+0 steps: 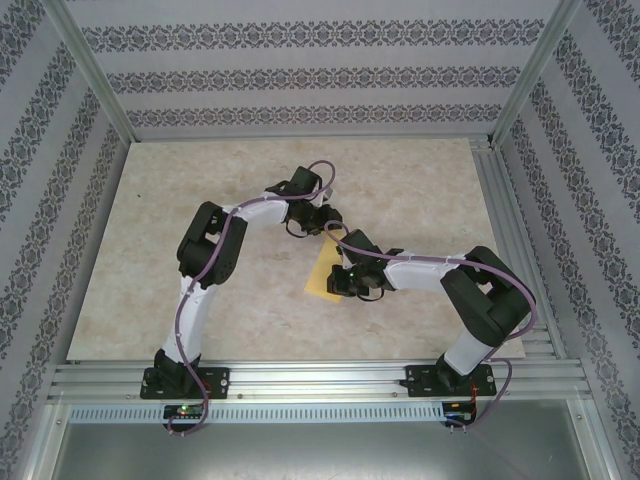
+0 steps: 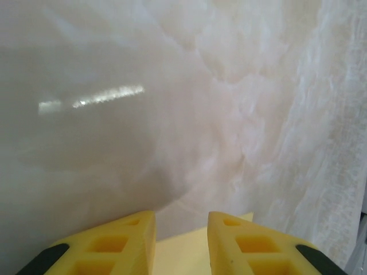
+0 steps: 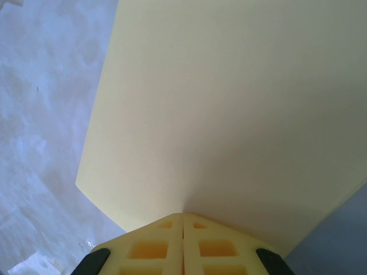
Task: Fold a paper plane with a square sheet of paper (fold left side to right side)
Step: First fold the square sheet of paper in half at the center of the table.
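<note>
Marbled tabletop (image 1: 420,190) lies under the square sheet of paper (image 1: 320,275), whose longer visible side runs away from my bases. My right gripper (image 3: 183,220) is clamped on the sheet's right edge. My left gripper (image 2: 182,226), jaws parted and empty, hovers at its far edge.

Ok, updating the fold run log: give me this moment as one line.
left gripper: open, over yellow paper sheet | right gripper: shut on yellow paper sheet | table: sheet lies mid-table between both wrists
</note>
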You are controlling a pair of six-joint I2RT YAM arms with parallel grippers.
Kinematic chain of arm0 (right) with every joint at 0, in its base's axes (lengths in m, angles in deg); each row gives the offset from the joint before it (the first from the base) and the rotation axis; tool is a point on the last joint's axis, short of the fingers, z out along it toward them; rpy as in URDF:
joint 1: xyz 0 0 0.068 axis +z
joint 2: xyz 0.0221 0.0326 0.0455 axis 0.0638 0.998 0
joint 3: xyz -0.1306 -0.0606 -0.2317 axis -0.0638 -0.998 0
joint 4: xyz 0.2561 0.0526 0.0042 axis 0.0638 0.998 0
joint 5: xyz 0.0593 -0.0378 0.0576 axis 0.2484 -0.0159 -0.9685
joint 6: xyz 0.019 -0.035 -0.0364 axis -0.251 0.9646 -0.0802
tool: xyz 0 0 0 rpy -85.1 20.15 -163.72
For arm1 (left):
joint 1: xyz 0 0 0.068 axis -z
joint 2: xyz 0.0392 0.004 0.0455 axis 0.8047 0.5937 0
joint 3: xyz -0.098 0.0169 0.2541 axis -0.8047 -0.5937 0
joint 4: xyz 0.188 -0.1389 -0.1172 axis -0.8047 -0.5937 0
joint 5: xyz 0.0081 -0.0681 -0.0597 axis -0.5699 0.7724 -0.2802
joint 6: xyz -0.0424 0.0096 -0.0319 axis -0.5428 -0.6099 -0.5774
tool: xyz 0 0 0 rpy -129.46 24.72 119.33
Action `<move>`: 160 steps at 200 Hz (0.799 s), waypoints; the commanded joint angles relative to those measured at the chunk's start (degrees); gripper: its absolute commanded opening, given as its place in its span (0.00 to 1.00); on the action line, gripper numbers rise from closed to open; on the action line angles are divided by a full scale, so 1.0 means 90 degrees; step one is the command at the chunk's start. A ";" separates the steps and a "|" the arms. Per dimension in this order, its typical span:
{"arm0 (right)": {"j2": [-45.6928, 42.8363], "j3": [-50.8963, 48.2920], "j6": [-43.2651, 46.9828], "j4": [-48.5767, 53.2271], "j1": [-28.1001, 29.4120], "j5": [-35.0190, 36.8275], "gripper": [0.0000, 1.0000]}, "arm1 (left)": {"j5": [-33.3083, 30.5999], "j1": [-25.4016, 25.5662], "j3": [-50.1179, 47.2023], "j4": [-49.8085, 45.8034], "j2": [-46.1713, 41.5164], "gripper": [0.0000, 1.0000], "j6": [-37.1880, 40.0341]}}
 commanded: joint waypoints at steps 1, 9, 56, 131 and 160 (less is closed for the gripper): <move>0.0340 -0.0250 0.0165 0.1113 0.0071 0.0469 0.07 | -0.0431 -0.0283 0.0314 -0.0051 0.0069 0.33 0.0304; 0.0344 -0.0220 0.0179 0.1108 0.0077 0.0460 0.07 | -0.0444 -0.0330 0.0376 -0.0112 0.0017 0.34 0.0342; 0.0085 0.0086 0.0372 0.0958 0.0060 0.0454 0.13 | -0.0485 -0.0710 0.0263 -0.0249 -0.0722 0.34 0.0570; -0.1259 0.0926 0.0935 0.1615 -0.0652 0.0507 0.37 | -0.1238 -0.0799 -0.2933 0.0262 -0.3896 0.42 0.1209; -0.1582 0.0483 0.0867 0.1316 -0.1442 0.0127 0.40 | -0.1349 -0.0532 -0.3935 0.0183 -0.4830 0.46 0.1298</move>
